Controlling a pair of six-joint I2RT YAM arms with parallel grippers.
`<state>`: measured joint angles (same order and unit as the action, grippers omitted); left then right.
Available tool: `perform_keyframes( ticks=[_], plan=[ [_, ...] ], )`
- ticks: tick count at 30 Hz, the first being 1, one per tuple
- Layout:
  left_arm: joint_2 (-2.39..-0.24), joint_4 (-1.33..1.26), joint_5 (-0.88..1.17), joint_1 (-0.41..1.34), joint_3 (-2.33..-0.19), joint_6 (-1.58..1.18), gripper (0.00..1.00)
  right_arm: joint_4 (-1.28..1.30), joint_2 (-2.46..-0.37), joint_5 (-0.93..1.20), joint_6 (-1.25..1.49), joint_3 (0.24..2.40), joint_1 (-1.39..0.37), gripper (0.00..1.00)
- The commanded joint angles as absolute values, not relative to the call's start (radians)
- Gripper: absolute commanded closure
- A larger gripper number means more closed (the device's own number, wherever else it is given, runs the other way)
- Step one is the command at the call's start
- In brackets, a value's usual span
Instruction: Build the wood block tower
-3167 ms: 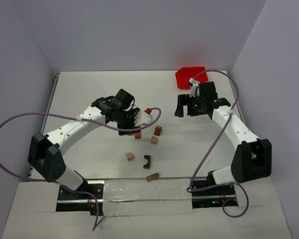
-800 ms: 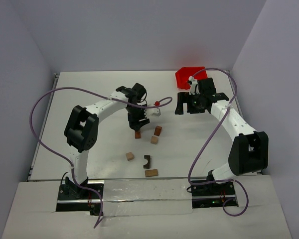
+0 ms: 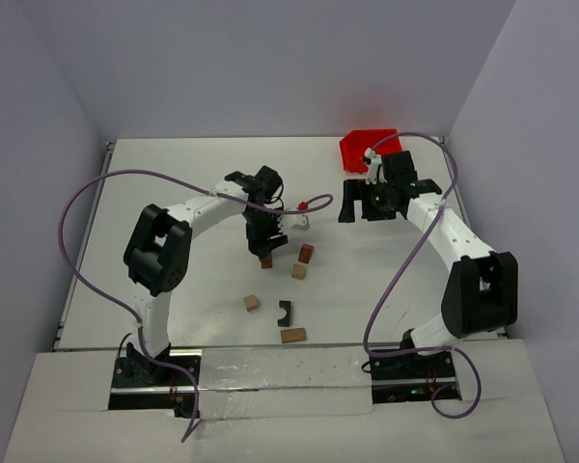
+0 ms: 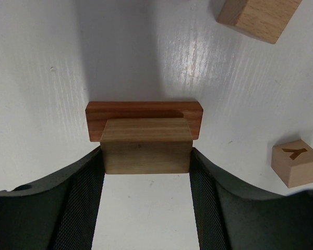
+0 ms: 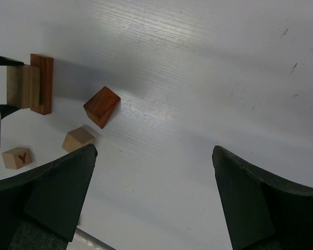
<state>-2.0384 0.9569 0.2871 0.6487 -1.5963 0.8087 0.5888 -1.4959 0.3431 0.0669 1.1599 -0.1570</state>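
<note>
Left gripper (image 4: 146, 162) holds tan block (image 4: 146, 148) against reddish bar (image 4: 144, 110), lettered cube (image 4: 296, 162) nearby.

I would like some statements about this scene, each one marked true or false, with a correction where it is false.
1. The left gripper is shut on a light tan block. True.
2. That block is above a reddish-brown block. True.
3. The right gripper holds a cube. False: it is open and empty.
4. The red bin stands beside the left arm's base. False: it is at the far right.
5. The arch block lies on the reddish-brown block. False: it lies on the table, apart from it.
</note>
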Motion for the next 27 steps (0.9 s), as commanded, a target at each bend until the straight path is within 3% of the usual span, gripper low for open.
perform_keyframes(
  ticks=[1, 20, 27],
  plan=[
    [-1.982, 0.933, 0.295, 0.66, -1.592, 0.834, 0.78, 0.584, -1.499, 0.35, 0.072, 1.21, -0.149, 0.0],
    [-1.96, 0.9, 0.261, 0.678, -1.572, 0.838, 0.76, 0.583, -1.503, 0.351, 0.072, 1.212, -0.149, 0.0],
    [-1.957, 0.895, 0.259, 0.678, -1.556, 0.85, 0.68, 0.584, -1.503, 0.35, 0.072, 1.211, -0.148, 0.0]
  ],
)
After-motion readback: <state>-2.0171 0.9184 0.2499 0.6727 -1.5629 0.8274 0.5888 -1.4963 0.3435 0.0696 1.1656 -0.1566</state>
